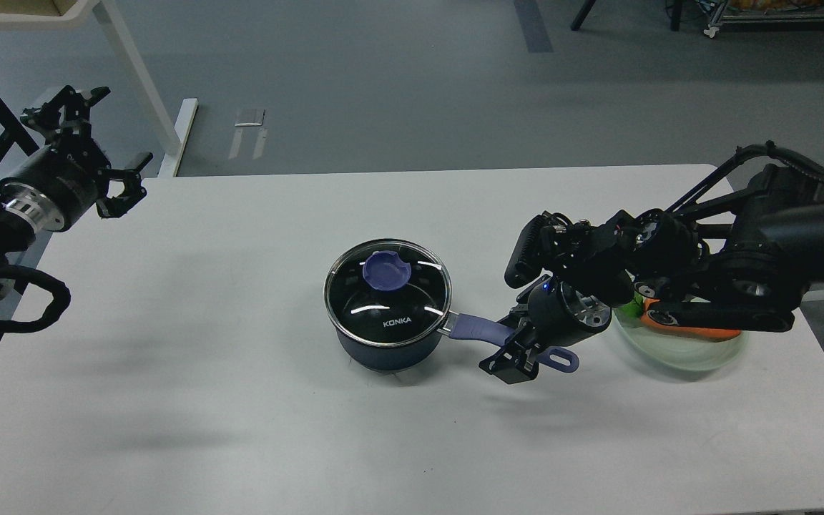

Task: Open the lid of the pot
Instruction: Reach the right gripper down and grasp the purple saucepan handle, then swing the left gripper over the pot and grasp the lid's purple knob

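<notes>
A dark blue pot (383, 352) stands at the middle of the white table, with its glass lid (388, 293) closed on it. The lid has a blue knob (385, 270). The pot's blue handle (480, 329) points right. My right gripper (512, 345) is open, with one jaw on each side of the handle, near its far end. The handle's end loop (562, 359) shows past the fingers. My left gripper (129, 182) is open and empty above the table's far left corner, well away from the pot.
A pale green plate (698, 355) with an orange carrot (694, 330) lies at the right, partly hidden under my right arm. The white table (240, 400) ends a little beyond the plate. A white table leg (140, 79) stands on the floor at the back left.
</notes>
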Tool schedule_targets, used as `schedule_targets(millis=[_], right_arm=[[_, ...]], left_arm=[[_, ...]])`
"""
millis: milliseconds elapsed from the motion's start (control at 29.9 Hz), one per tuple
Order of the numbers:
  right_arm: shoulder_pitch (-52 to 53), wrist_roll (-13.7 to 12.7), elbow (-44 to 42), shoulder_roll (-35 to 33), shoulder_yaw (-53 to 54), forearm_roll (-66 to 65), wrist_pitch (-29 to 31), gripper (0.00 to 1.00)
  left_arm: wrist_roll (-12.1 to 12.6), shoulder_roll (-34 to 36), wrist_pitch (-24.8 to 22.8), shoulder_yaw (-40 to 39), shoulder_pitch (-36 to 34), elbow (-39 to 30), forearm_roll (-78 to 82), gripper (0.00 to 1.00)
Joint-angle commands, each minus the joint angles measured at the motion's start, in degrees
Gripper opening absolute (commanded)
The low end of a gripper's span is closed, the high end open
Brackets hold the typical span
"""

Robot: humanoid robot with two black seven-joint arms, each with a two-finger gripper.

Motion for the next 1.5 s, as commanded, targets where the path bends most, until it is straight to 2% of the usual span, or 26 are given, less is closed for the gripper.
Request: schedule_targets(millis=[0, 301, 602, 735, 1036, 1136, 1304, 1471], right_arm=[[0.7, -0.1, 0.1, 0.1, -0.3, 0.1, 0.2, 0.55], [0.8, -0.3, 0.3, 0.2, -0.3, 0.8, 0.3, 0.46], [0.8, -0.3, 0.1, 0.0, -0.3, 0.8, 0.2, 0.3], [0.8, -0.3, 0.0, 0.0, -0.3, 0.6, 0.2, 0.27], [0.5, -0.3, -0.1, 0.1, -0.4, 0.5, 0.2, 0.21], [0.6, -0.3, -0.2, 0.1, -0.6, 0.5, 0.2, 0.21], [0.5, -0.3, -0.2, 0.1, -1.1, 0.4, 0.2, 0.21], [0.6, -0.3, -0.3, 0.1, -1.1, 0.3, 0.3, 0.21]], left_arm=[[0.0, 0.1, 0.0, 0.0, -0.1, 0.2, 0.0, 0.99], [0.0, -0.2, 0.0, 0.0, -0.1, 0.3, 2.7, 0.99], [-0.2, -0.4, -0.1, -0.8, -0.3, -0.4, 10.9, 0.99], [-0.2, -0.6, 0.2, -1.0, -0.7, -2.9, 19.1, 0.99], [-0.4, -2.9, 2.0, -1.6, -2.3, -13.6, 45.6, 0.99], [-0.4, -4.4, 4.0, -1.4, -4.0, -16.9, 54.2, 0.99], [-0.2, -6.4, 4.3, -0.8, -4.5, -21.6, 68.0, 0.99], [-0.2, -9.0, 4.7, -0.4, -4.4, -22.9, 82.2, 0.99]])
